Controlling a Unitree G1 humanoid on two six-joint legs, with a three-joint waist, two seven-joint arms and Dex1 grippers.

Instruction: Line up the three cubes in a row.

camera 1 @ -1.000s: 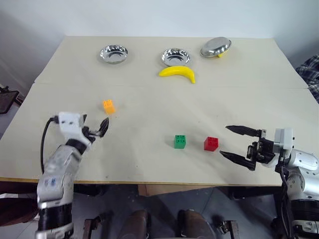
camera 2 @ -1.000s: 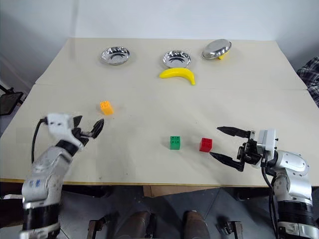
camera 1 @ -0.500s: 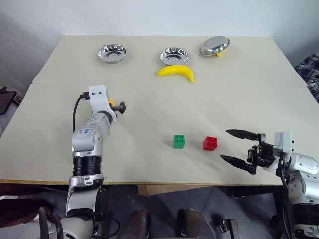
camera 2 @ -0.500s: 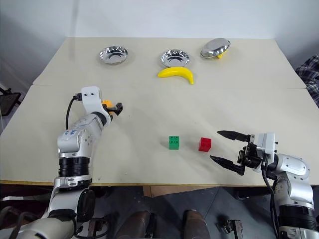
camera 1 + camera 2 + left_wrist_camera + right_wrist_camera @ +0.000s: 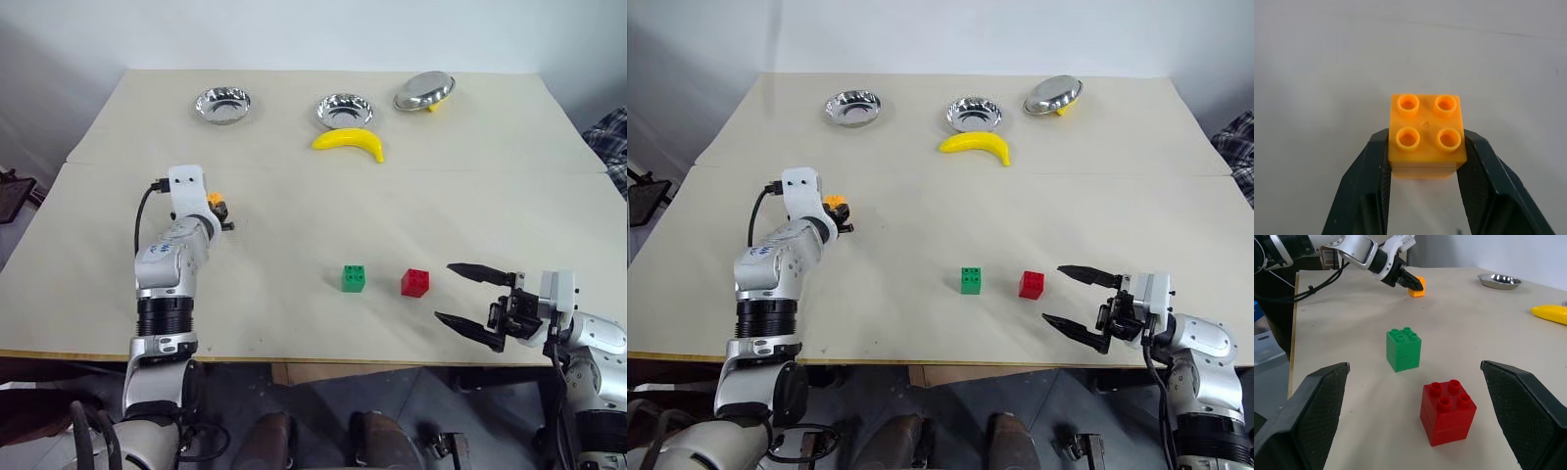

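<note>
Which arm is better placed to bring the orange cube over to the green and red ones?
Left. The left gripper is shut on the orange cube; the right gripper sits open beside the red cube.

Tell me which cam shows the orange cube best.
Left wrist view: the orange cube sits close up, four studs visible, the left tool shut on its sides. In the head views it's small and partly hidden behind that tool; in the right wrist view it's a distant block beyond the green cube.

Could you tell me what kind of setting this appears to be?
Probably a robot test bench in a lab: a plain beige table against a bare wall, set with three toy cubes, a banana and metal bowls as practice objects.
</note>
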